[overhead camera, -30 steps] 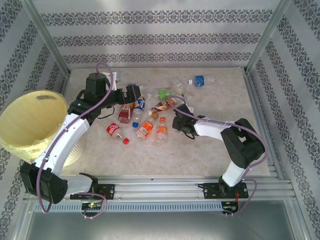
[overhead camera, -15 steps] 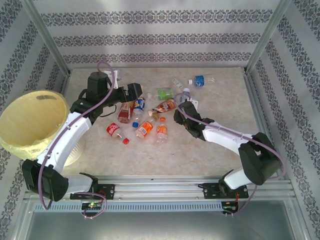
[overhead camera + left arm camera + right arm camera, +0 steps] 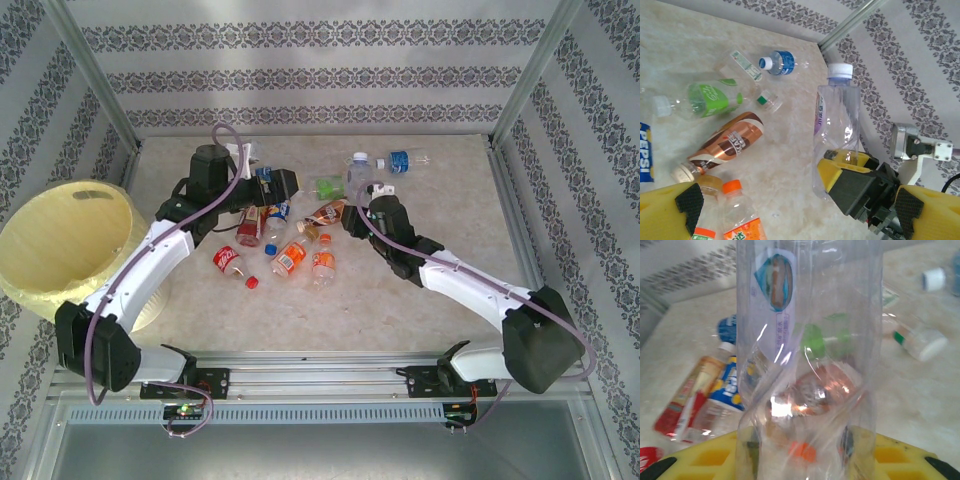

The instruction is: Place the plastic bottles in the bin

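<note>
Top cam first. The bin (image 3: pixel 45 255) sits at the far left beside the left arm, well apart from the bottles. Most of them lie in a heap mid-table (image 3: pixel 460 200), including a red-label bottle (image 3: pixel 228 260) and an orange-label bottle (image 3: pixel 291 256). A blue-label bottle (image 3: pixel 405 160) lies on its own near the back wall. My right gripper (image 3: pixel 362 200) is at the far right side of the heap, clamped on a clear bottle (image 3: pixel 358 172) that stands upright in it. My left gripper (image 3: pixel 283 188) hangs over the heap's far left side, near the right one.

Left wrist cam: the left gripper (image 3: pixel 798 206) is spread wide, its black pads (image 3: pixel 688 202) far apart with nothing between them. Straight ahead is the clear bottle (image 3: pixel 837 120), white cap up, with the right gripper (image 3: pixel 842 167) pinching its lower half. On the table beyond lie a green-label bottle (image 3: pixel 707 97), a brown-label bottle (image 3: pixel 730 142) and the blue-label bottle (image 3: pixel 780 62). An orange-cap bottle (image 3: pixel 742 217) is right at the bottom.

Right wrist cam: the clear bottle (image 3: pixel 810 340) runs up the middle of the frame. The right gripper (image 3: pixel 805 455) has closed on it and the wall looks dented inward. Its base is off the table. Behind it, blurry, a Pepsi bottle (image 3: pixel 725 385) lies flat.
</note>
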